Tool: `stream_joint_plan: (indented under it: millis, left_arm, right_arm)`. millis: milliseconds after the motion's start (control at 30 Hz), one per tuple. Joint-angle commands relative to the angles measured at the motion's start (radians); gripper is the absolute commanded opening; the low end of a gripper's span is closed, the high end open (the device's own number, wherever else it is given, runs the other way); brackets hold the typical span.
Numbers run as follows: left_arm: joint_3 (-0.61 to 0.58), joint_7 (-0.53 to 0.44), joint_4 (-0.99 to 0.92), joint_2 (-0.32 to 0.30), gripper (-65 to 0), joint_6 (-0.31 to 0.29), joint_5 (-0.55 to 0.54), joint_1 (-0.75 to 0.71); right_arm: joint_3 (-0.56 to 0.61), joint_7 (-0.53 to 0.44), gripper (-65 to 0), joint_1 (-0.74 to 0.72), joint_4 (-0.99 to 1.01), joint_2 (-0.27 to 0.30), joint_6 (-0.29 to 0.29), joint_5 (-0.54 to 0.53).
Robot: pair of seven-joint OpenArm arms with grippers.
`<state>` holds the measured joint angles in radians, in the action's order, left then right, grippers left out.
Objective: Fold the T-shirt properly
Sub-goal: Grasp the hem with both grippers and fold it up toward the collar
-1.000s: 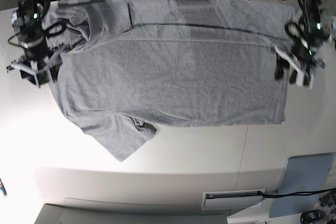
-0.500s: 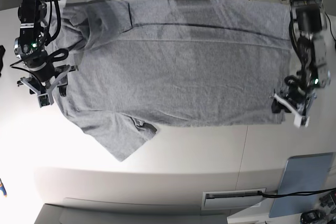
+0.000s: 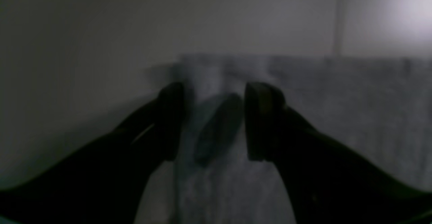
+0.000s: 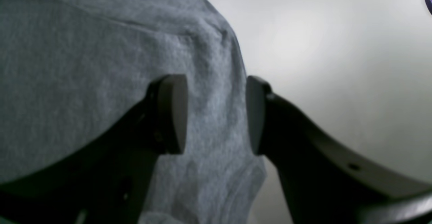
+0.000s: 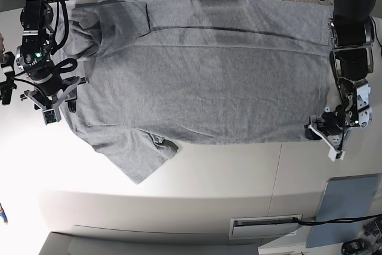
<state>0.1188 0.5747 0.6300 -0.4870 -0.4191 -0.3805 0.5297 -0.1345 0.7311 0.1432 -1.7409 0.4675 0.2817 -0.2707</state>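
Grey T-shirt (image 5: 203,76) flat | blue-grey panel (image 5: 347,207) well apart, near edge

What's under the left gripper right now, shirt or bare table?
The left gripper is open over the T-shirt at its corner edge, with bare table just beside. Anything beneath the fabric there is covered.
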Motion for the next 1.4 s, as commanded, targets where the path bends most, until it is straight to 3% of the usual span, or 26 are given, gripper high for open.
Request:
stream_joint_plan:
  millis: [0,67,200,467,667,933,1100,1233,1300,1367]
  left_arm:
    - [0.001,0.013,0.008,-0.013,-36.7,-0.003,-0.001,0.018]
    - [0.001,0.013,0.008,-0.013,-43.1,-0.012,-0.001,0.016]
    - [0.001,0.01,0.008,-0.013,-64.9,-0.032,0.001,0.016]
    - [0.001,0.002,0.008,-0.013,-65.0,-0.057,0.015,0.016]
    - [0.001,0.003,0.008,-0.012,-65.0,-0.057,0.014,0.016]
    - [0.001,0.039,0.008,-0.013,-65.0,-0.05,0.014,0.015]
    - [0.001,0.039,0.008,-0.012,-65.0,-0.05,0.014,0.011]
    - [0.001,0.039,0.007,-0.012,-65.0,-0.05,0.014,0.01]
    - [0.001,0.038,0.007,-0.012,-65.0,-0.05,0.014,0.01]
    - [0.001,0.031,0.007,-0.012,-65.0,-0.05,0.014,0.01]
  right_arm:
    - [-0.009,-0.033,-37.3,-0.014,-0.015,0.02,-0.005,0.002]
    - [-0.009,-0.034,-37.3,-0.014,-0.015,0.019,-0.007,0.01]
    - [-0.009,-0.078,-37.3,-0.021,-0.015,0.019,-0.009,0.042]
    - [0.028,-0.057,-37.3,-0.217,0.108,0.02,-0.009,0.069]
    - [0.261,-0.045,-37.3,-0.536,0.475,0.014,-0.008,0.07]
    - [0.481,-0.034,-32.7,-0.898,1.018,-0.091,0.101,0.069]
    - [0.503,-0.093,-32.7,-0.972,1.238,-0.154,0.175,0.07]
    - [0.503,-0.092,-32.8,-0.971,1.279,-0.169,0.166,0.074]
    - [0.503,-0.074,-35.9,-0.971,1.279,-0.168,0.166,0.079]
    - [0.503,-0.068,-46.7,-0.971,1.279,-0.168,0.166,0.105]
